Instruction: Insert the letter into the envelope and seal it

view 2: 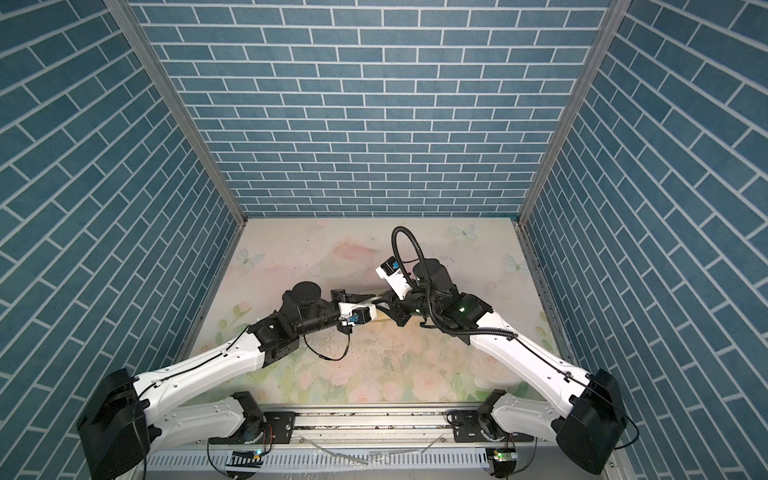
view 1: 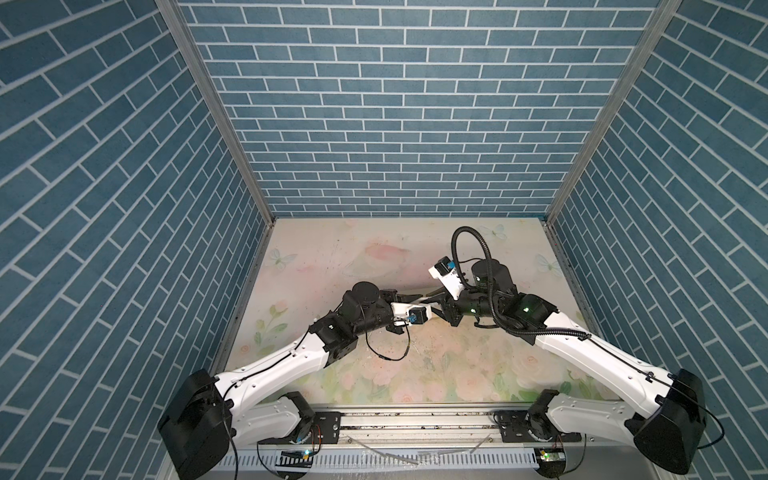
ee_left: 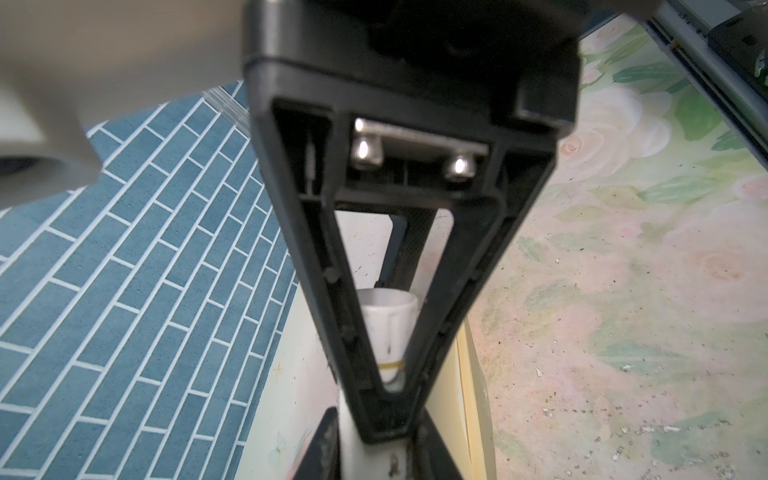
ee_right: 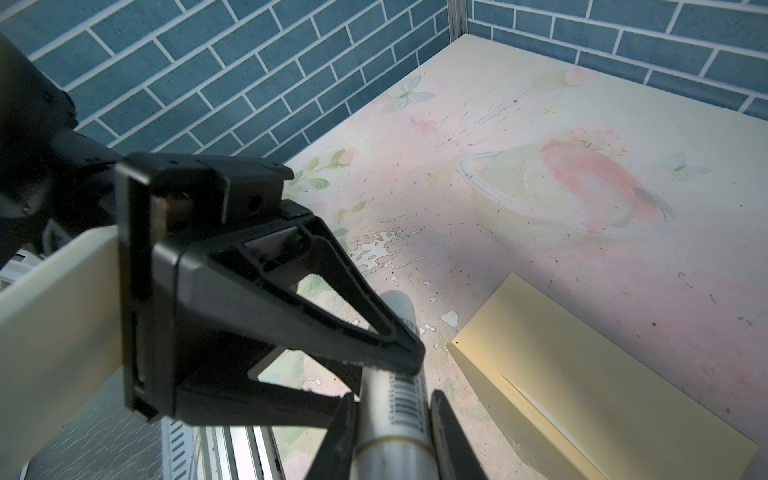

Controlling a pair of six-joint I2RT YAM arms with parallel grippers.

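Observation:
Both grippers meet above the middle of the table and clasp one white glue stick (ee_right: 392, 399) with a barcode and a yellow band. My right gripper (ee_right: 395, 440) is shut on its body. My left gripper (ee_right: 384, 376) is shut on the stick's far part, and its own fingers (ee_left: 434, 455) press the white tube (ee_left: 374, 457). In both top views the left gripper (view 1: 417, 298) and right gripper (view 1: 434, 303) stand tip to tip. The plain yellow envelope (ee_right: 602, 374) lies flat on the table just beside and below them; its edge (ee_left: 451, 395) also shows. The letter is out of view.
The floral table top (view 1: 415, 365) is boxed in by blue brick walls (view 1: 395, 124) at the back and both sides. A metal rail (view 1: 415, 419) with the arm bases runs along the front edge. A black cable hose (view 1: 469, 249) loops above the right wrist.

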